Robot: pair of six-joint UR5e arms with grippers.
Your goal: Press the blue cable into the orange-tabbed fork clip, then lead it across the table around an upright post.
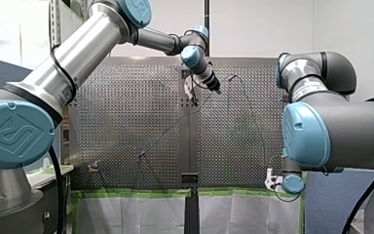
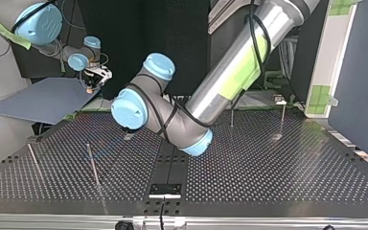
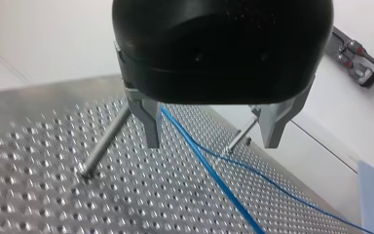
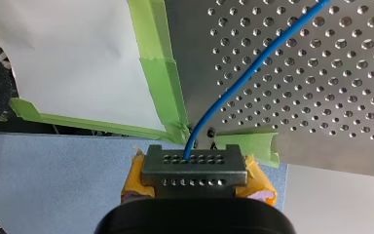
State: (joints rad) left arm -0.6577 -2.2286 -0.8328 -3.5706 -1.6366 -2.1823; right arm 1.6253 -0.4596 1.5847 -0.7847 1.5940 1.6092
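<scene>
Left hand [image 3: 212, 134] hangs released over cable [image 3: 209, 165]; right hand [image 4: 195, 170] grips its end. I judge routing underway: next, clamp cable, lead it around post [image 3: 102, 146].

The front view sits behind and above both arms, rather far, and looks over the whole perforated counter [image 1: 126, 126]. The top view stands across the counter, low, and faces the arms. The left wrist view looks along my left claw [image 3: 213, 144], very near the counter. The right wrist view looks past my right claw [image 4: 195, 163] at the counter's taped corner, also near. Both wrist views share the blue cable [image 3: 209, 170]; all four share the counter.
</scene>
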